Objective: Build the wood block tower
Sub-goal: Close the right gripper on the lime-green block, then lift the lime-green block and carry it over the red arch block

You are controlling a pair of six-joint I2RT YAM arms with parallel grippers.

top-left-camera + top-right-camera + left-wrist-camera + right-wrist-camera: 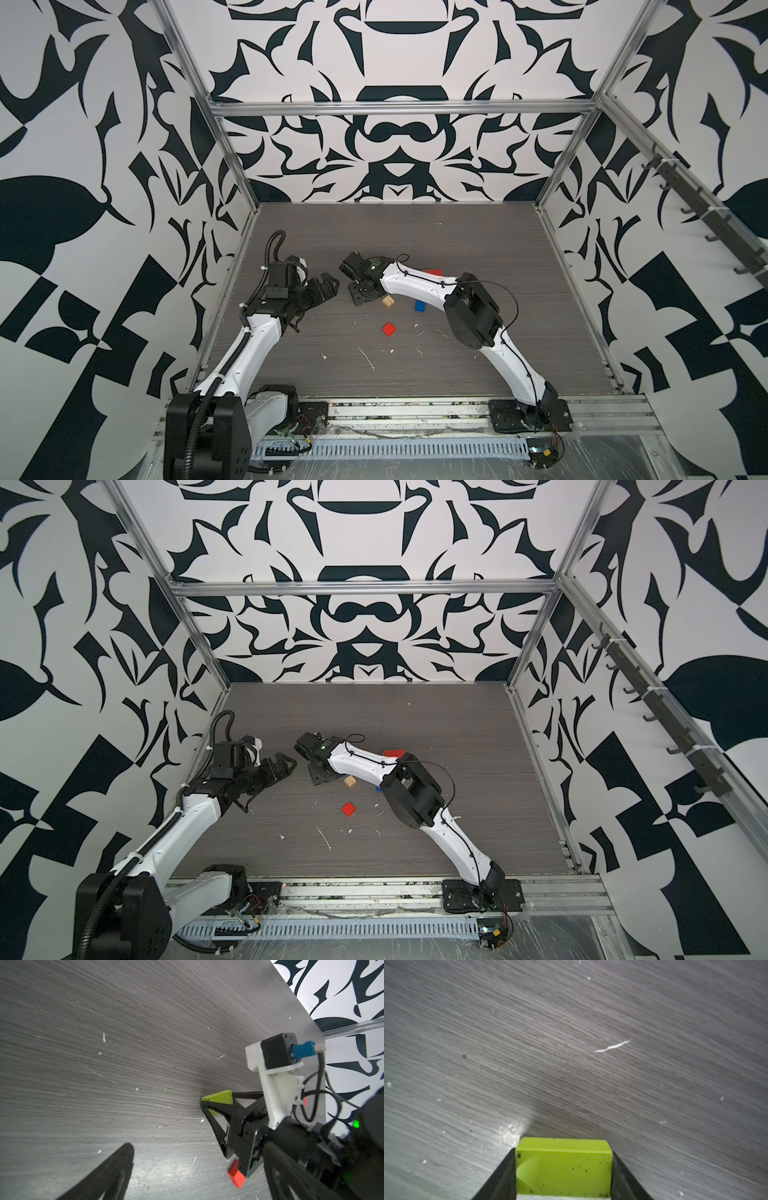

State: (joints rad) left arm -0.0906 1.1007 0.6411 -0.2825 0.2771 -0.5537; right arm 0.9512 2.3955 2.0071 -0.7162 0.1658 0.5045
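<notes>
My right gripper (563, 1151) is closed onto the green block (563, 1167). Both fingers lie flush against its opposite sides, and the block fills the gap between them. The block sits low against the table (571, 1043); I cannot tell whether it has lifted clear. Its upper face is level and square to the fingers, and its outer end points away from the palm. That face ends just inside the frame toward the palm, but I cannot tell its long axis. My left gripper (330, 286) hangs wide open and empty, just left of the right one. A partly built tower stands mostly hidden behind my right arm. The tan block (388, 302), blue block (420, 306) and red cube (389, 329) lie loose on the right arm's side, the tan one nearest the grip. I judge the next step to be a lift and carry by the right arm.
</notes>
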